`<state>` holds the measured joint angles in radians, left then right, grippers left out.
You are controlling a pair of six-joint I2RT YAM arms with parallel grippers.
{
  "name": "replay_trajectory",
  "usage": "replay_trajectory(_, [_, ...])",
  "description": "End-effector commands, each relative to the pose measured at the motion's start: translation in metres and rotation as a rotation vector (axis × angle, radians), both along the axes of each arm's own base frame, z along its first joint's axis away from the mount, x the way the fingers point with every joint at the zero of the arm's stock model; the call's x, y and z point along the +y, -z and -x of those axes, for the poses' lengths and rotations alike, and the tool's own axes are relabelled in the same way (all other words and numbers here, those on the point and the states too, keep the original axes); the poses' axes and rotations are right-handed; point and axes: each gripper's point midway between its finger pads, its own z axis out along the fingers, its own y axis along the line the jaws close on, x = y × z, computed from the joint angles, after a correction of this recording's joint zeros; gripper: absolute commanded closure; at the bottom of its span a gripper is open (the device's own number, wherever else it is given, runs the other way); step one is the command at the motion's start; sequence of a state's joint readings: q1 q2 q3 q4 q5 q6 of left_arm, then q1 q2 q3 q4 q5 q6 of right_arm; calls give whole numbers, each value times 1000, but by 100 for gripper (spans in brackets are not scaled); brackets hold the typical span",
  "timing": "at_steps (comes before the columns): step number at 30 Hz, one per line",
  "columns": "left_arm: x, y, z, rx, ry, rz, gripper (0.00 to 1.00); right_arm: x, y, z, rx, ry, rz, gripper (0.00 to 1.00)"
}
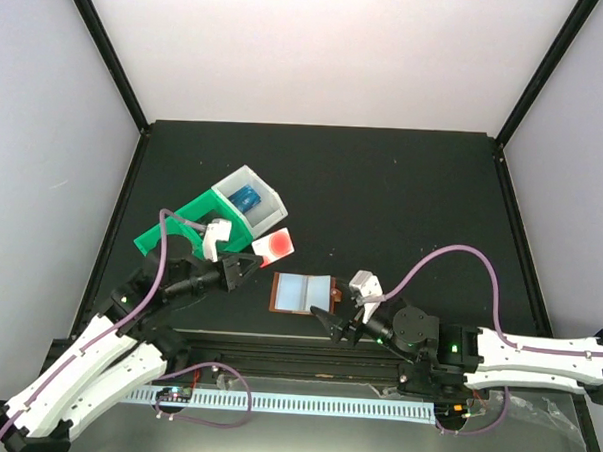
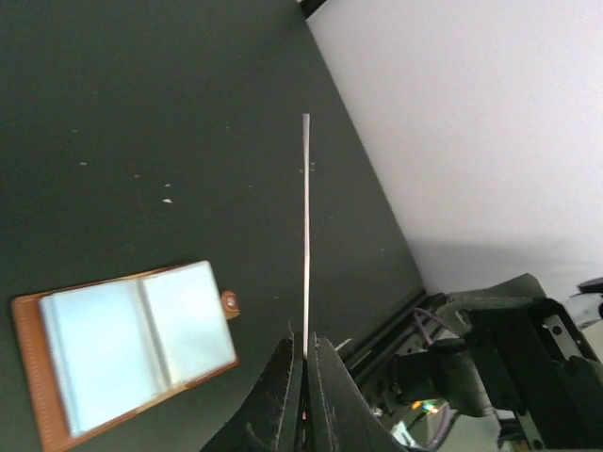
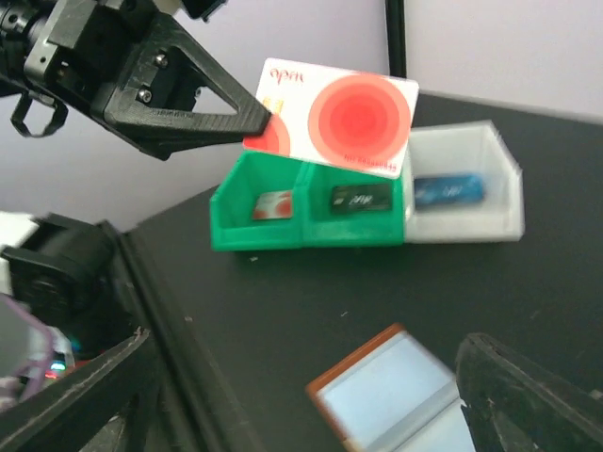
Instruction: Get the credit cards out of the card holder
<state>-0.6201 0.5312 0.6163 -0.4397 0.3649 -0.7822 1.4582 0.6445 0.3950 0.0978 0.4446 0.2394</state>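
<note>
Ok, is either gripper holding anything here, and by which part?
The left gripper pinches the white card with red circles by one short end, the rest sticking out free. The right gripper is open and holds nothing.

- Lit brightly and evenly from above; washed out on the far white walls point(image 1: 319, 47).
- Glare-free across the matte dark counter point(image 1: 403, 190); only faint, soft shadows.
- Right wrist view: blurred at the near card holder point(image 3: 405, 391), sharper on the red-and-white card point(image 3: 349, 122).
- Left wrist view: mostly crisp.
</note>
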Motion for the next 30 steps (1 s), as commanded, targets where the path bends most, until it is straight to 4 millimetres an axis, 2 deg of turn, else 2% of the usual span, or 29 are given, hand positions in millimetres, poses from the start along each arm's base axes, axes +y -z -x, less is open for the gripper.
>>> replay_trajectory(1, [15, -6, -7, -35, -38, -118, 98, -2, 6, 8, 247, -4, -101, 12])
replay_trajectory(3, [20, -8, -9, -31, -55, -144, 98, -1, 9, 9, 269, -8, -114, 1])
replay_trajectory(4, [24, -8, -12, -27, -71, -156, 98, 0, 11, 10, 279, -11, -116, 0])
replay_trajectory(9, [38, -1, -21, 47, -116, -186, 98, 0, 20, 10, 293, -5, -89, 0])
replay_trajectory(15, [64, 16, -32, 211, -209, -153, 98, -6, 19, 7, 247, 10, -61, 0])
replay_trajectory(20, [99, 21, -36, 259, -340, -178, 98, -13, 13, 6, 221, 14, -65, 0])
replay_trajectory(30, [162, 49, -44, 376, -565, -199, 98, -28, 11, 1, 171, 47, -50, 0])
